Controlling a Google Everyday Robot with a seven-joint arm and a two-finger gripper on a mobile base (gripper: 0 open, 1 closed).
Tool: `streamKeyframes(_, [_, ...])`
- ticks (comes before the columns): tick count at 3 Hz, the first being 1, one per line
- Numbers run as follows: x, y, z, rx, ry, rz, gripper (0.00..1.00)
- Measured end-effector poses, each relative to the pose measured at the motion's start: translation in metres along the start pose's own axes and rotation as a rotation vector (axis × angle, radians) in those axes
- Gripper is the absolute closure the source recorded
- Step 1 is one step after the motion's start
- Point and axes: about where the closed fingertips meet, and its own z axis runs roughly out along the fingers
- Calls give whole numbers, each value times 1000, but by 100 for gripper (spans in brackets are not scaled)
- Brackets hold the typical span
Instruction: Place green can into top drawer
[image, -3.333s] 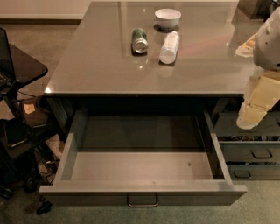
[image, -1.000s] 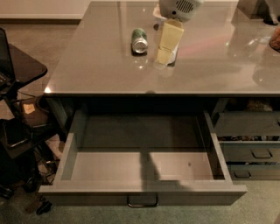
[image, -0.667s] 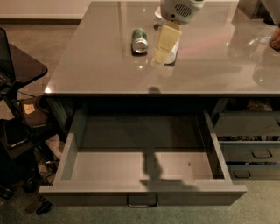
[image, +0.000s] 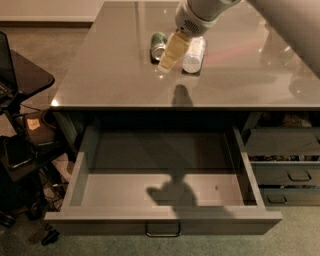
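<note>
The green can lies on its side on the grey tabletop, towards the back middle. My gripper hangs over the tabletop between the can and a white bottle, just right of the can and close to it. The gripper's pale body covers part of the can's right side. The top drawer is pulled wide open below the table's front edge, and nothing lies in it. Its thin metal handle shows at the bottom. The arm's shadow falls on the drawer floor.
Narrower grey drawers are stacked at the right, the upper one partly open. A black stand with gear and cables stands at the left. My arm reaches in from the top right over the table.
My gripper has moved left, from over the white bottle to the gap beside the green can. The can, bottle and drawer have not moved.
</note>
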Motion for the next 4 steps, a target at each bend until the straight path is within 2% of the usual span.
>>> streamKeyframes(1, [-15,-15,0,59,-57,24,0])
streamKeyframes(2, [-15,-15,0,58,-57,22,0])
streamKeyframes(3, [-31,-35,16,97,-88,9,0])
streamKeyframes(4, [-60,-76,37,173,-153,-8,0])
